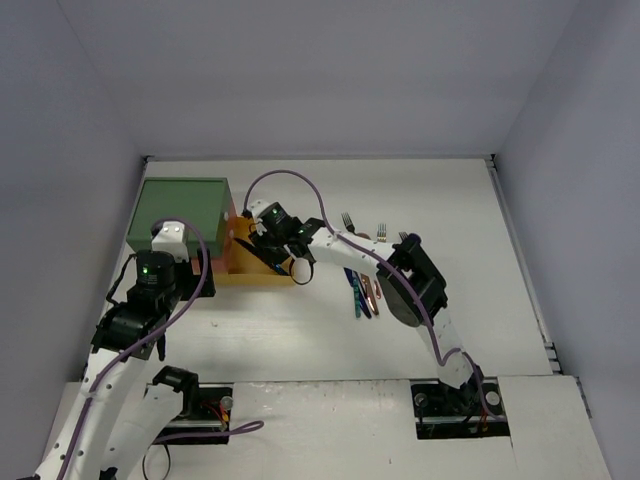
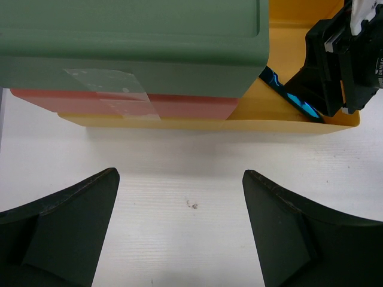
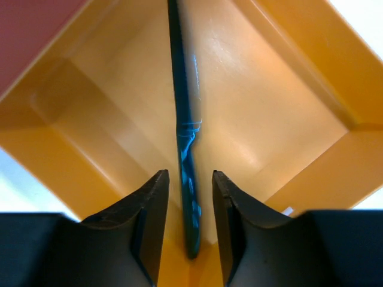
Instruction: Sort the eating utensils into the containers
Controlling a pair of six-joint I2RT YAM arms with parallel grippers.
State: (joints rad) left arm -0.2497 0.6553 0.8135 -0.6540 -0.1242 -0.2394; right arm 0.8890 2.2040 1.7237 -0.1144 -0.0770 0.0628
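Right pincer (image 3: 190, 174), parted, straddles a blue utensil (image 3: 184, 107) leaning in the yellow drawer (image 3: 281, 119); left pincer (image 2: 179, 173) gapes.

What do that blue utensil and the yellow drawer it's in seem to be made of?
The blue utensil looks like metal with a glossy coloured coating: thin, with sharp mirror-like glints. The yellow drawer looks like moulded plastic, smooth and semi-glossy, with rounded corners and soft highlights. Sight alone cannot confirm either.

Left hand (image 2: 179, 176): fingers spread wide, pointing forward. Right arm (image 1: 370, 262): extended forward and to the left. Right hand (image 3: 190, 176): fingers parted by a narrow gap.
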